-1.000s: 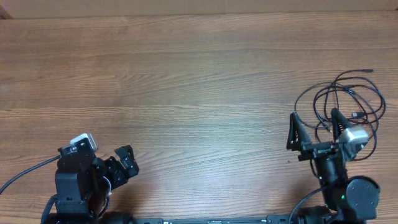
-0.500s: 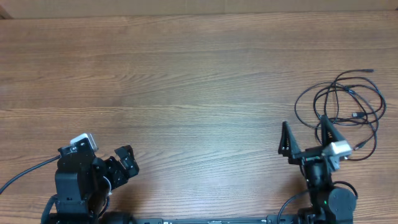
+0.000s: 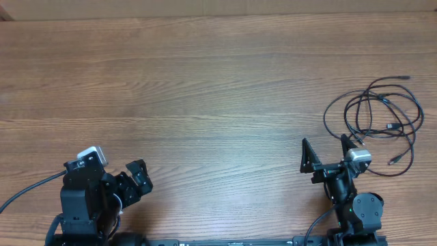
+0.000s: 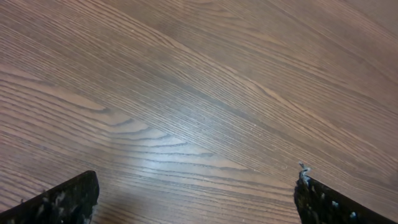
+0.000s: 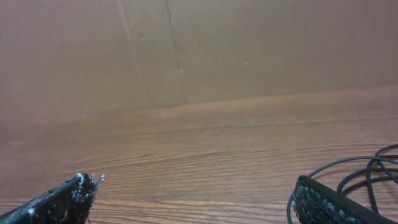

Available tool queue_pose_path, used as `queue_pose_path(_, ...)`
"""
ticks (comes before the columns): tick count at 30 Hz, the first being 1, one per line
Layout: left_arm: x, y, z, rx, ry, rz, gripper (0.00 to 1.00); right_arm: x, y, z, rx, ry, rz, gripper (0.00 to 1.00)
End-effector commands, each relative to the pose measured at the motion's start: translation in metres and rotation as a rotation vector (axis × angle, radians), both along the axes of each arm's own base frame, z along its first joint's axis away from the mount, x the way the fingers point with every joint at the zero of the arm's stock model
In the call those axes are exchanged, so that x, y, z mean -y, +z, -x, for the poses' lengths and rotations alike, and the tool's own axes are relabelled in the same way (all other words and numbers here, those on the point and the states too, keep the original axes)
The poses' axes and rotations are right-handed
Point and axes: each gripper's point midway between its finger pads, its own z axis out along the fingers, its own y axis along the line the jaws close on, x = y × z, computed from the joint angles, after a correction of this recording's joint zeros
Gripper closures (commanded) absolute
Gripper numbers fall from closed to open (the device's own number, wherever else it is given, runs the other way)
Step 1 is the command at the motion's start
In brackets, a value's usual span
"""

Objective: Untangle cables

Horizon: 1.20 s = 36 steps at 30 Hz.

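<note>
One broad brown wood-grain counter fills the overhead view, its boards running from the left edge to the right edge. Behind its far edge, the right wrist view shows a plain tan board wall standing upright.

Two black robot arms sit along the near edge. The left arm is by the near left corner and the right arm by the near right corner, well apart from each other.

The left pincer points toward the middle of the counter. In the left wrist view the left pincer is spread, with bare wood between its two fingertips and nothing held. The right pincer points toward the far edge. It too is spread wide, and the right wrist view shows the right pincer with only bare counter between its tips.

The thin black cables lie in a loose tangle of overlapping loops near the right edge, about midway between the near and far edges. The tangle is just beyond and to the right of the right pincer, whose right fingertip is close beside the nearest loop; contact cannot be told. In the right wrist view the cables curve past the right fingertip. Small plug ends stick out of the tangle toward the right edge.
</note>
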Motion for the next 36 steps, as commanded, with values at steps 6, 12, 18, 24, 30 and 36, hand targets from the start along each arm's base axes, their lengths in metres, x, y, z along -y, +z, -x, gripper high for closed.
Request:
queue_pose_path(6,0.001,-0.001,0.0,-0.003,0.005,0.017,0.0,0.001,-0.002,0.0,0.004,-0.007,0.004,0.0)
queue_pose_path(12,0.001,-0.001,0.0,-0.003,0.005,0.017,0.0,0.001,-0.002,0.0,0.004,-0.007,0.004,0.0)
queue_pose_path(18,0.001,-0.001,0.0,-0.003,0.005,0.017,0.0,0.001,-0.002,0.0,0.004,-0.007,0.004,0.0)
queue_pose_path(24,0.001,-0.001,0.0,-0.003,0.005,0.017,0.0,0.001,-0.002,0.0,0.004,-0.007,0.004,0.0)
queue_pose_path(30,0.001,-0.001,0.0,-0.003,0.005,0.016,0.0,0.001,-0.002,0.0,0.004,-0.007,0.004,0.0)
queue_pose_path(36,-0.011,0.003,-0.006,0.055,0.016,-0.072,0.0,0.001,-0.002,0.0,0.004,-0.007,0.004,0.0)
